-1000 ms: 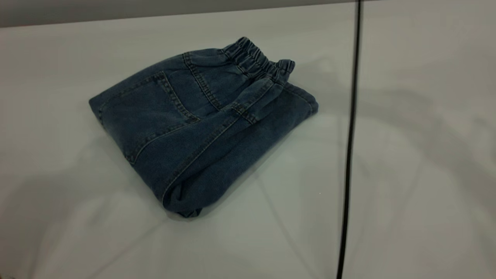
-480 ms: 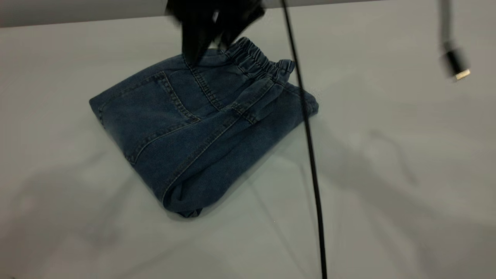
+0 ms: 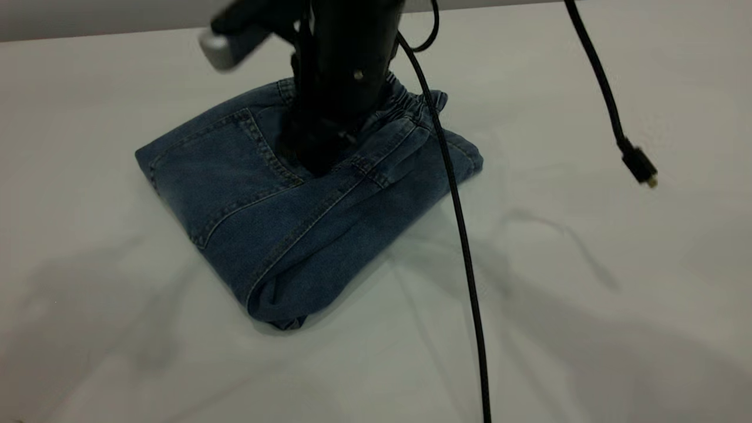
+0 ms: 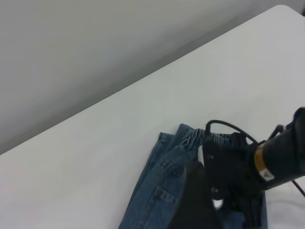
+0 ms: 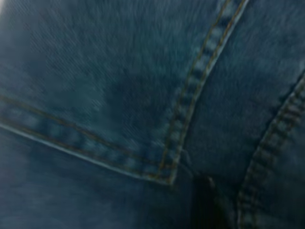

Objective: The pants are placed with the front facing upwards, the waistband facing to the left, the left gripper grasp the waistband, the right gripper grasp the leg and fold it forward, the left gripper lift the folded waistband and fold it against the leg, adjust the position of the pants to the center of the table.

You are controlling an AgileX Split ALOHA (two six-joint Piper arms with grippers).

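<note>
Exterior view shows you the pants (image 3: 305, 205) folded into a thick bundle, lying mid-counter (image 3: 587, 329). Your right gripper (image 3: 320, 153) presses straight down onto the back-pocket panel; whether its jaws are apart you cannot tell. The left gripper (image 4: 193, 205) hangs high above the counter, jaws likewise unreadable. Expect soft, heavy denim that slumps and drags. Take it at the ruched waistband (image 3: 411, 103). The long axis runs from that far waistband toward the near fold.
</note>
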